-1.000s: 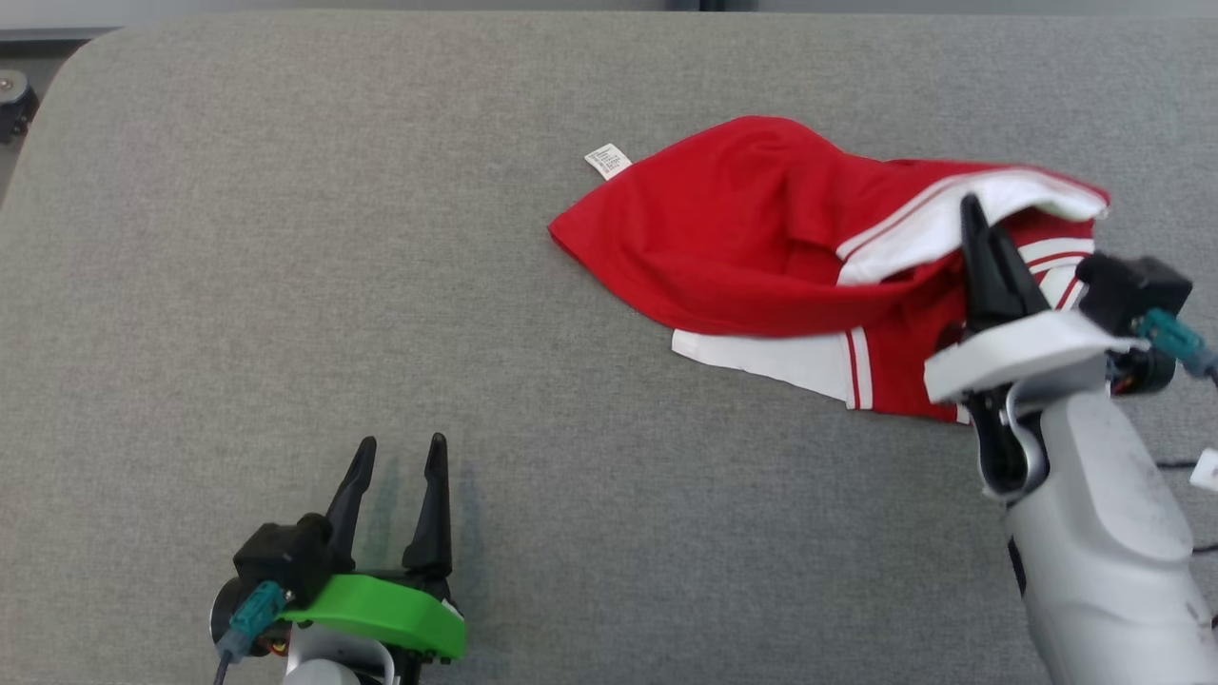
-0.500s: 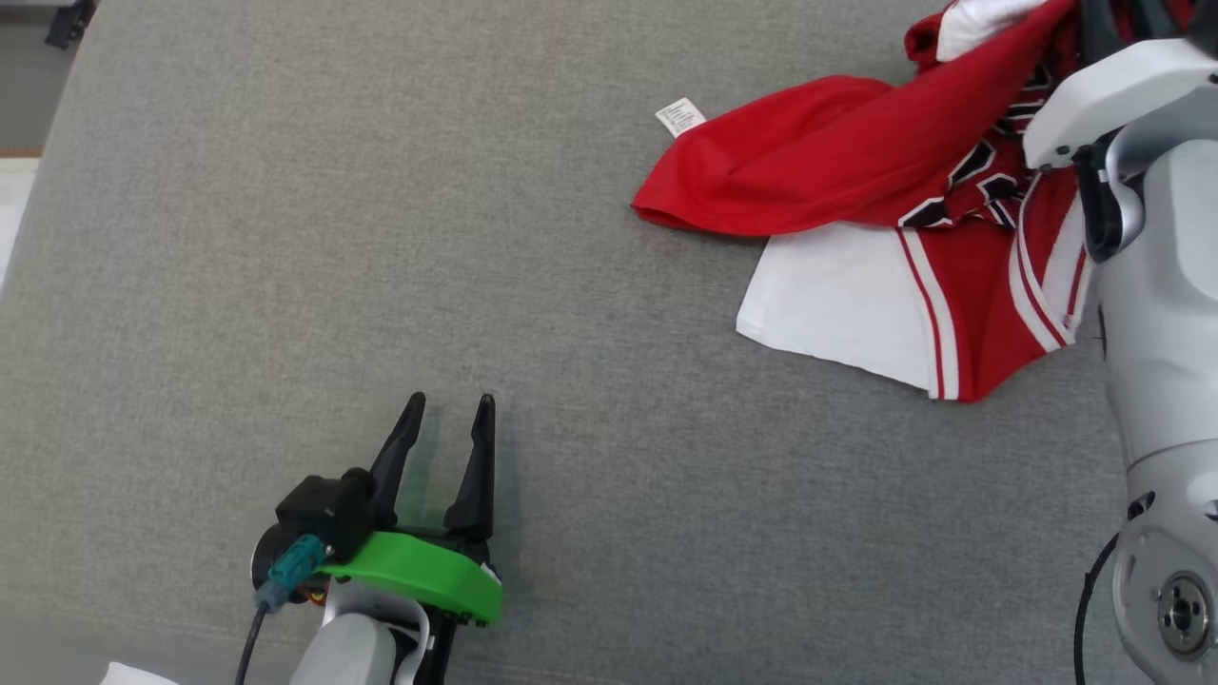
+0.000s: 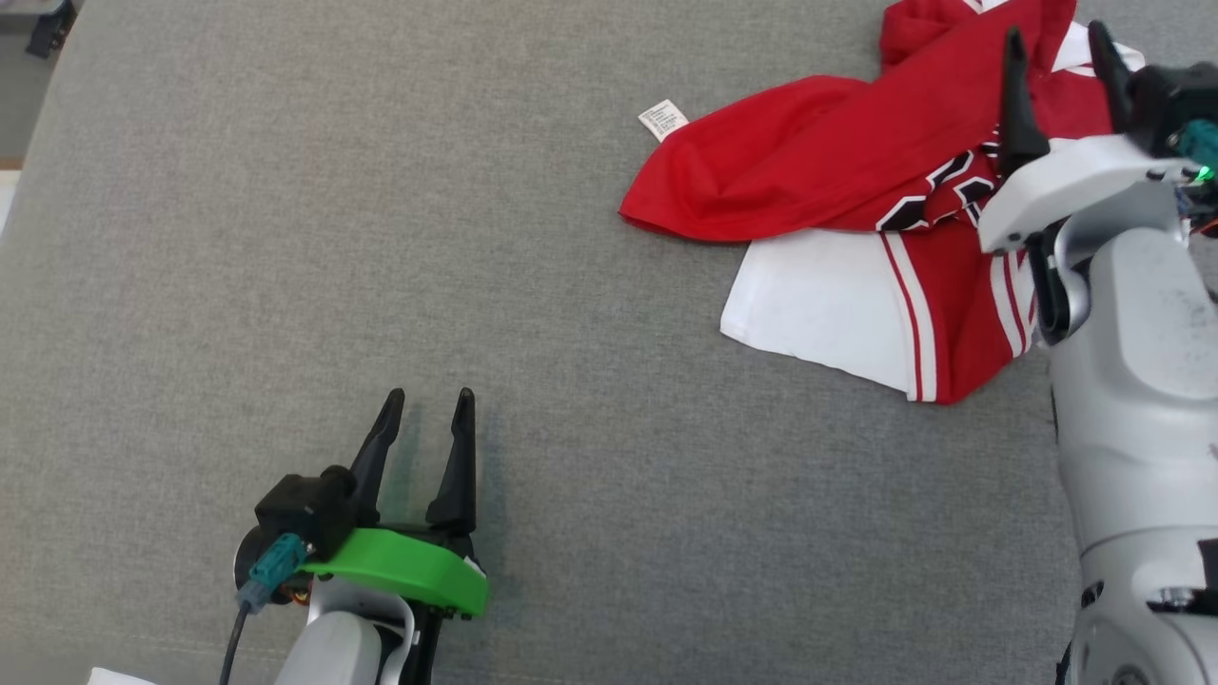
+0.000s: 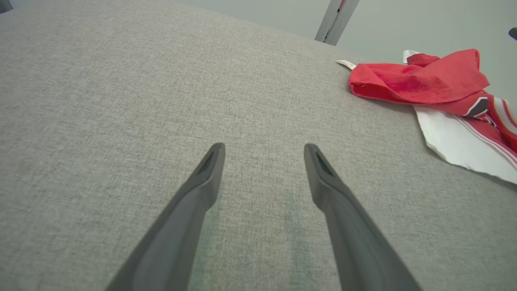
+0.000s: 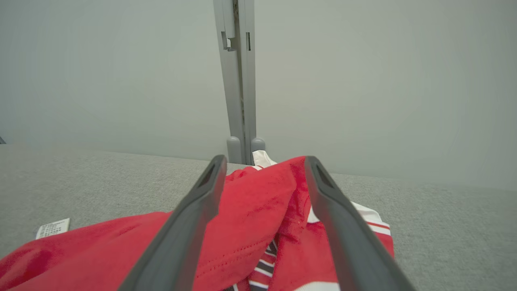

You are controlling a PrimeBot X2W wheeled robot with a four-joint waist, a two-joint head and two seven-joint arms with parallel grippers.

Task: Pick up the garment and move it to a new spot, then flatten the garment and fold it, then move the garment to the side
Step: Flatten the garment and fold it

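well, with left jaws and right jaws both open, gripping nothing, i'd pinch the garment (image 3: 818, 162) at two outer edges and draw it flat across the bench (image 3: 285, 190).

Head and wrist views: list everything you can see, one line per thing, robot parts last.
garment: one, red with white panels, stripes and black lettering, crumpled at the table's far right
label: one, white, at the garment's far left edge, lying on the table
table: one, grey fabric top, under everything
post: one, grey, upright behind the table's far edge
dark object: one, black, beyond the table's far left corner, too cut off to identify
left gripper: one, dark fingers on a green mount, open, over bare table at the near left
right gripper: one, dark fingers on a white mount, open, over the garment, a red fold between the fingers
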